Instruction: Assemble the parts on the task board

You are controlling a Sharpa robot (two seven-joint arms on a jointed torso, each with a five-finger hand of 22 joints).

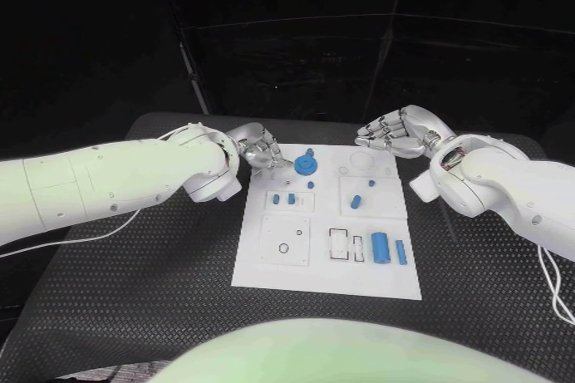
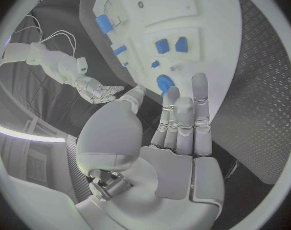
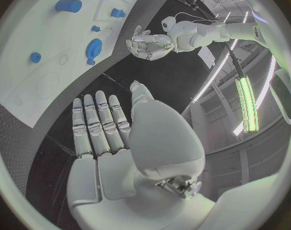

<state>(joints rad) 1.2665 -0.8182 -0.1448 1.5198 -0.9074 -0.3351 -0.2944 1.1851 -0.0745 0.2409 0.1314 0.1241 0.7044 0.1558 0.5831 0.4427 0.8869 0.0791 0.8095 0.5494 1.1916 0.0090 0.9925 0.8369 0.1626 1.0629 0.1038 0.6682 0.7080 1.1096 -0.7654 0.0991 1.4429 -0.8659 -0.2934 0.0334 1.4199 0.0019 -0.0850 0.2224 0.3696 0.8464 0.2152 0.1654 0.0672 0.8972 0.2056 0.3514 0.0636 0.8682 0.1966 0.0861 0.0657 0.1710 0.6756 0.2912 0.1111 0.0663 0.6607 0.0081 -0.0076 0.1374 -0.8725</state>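
The white task board (image 1: pixel 330 271) lies in the middle of the table. A round blue part (image 1: pixel 308 164) stands near its far edge. Small blue pieces (image 1: pixel 284 198) and another (image 1: pixel 355 202) sit in the middle row, and a blue cylinder (image 1: pixel 380 247) with a slim blue bar (image 1: pixel 400 252) lies near the right front. My left hand (image 1: pixel 258 150) hovers at the board's far left corner, fingers stretched out (image 2: pixel 183 122), holding nothing; the round blue part (image 2: pixel 164 82) lies just beyond its fingertips. My right hand (image 1: pixel 401 134) hangs above the far right corner, fingers extended (image 3: pixel 97 125) and empty.
Black ribbed matting (image 1: pixel 144 267) covers the table around the board. A black outlined slot (image 1: pixel 345 242) and a small ring (image 1: pixel 282 248) mark the board's front half. Each wrist view shows the opposite hand (image 2: pixel 94 89) (image 3: pixel 148 43) across the board.
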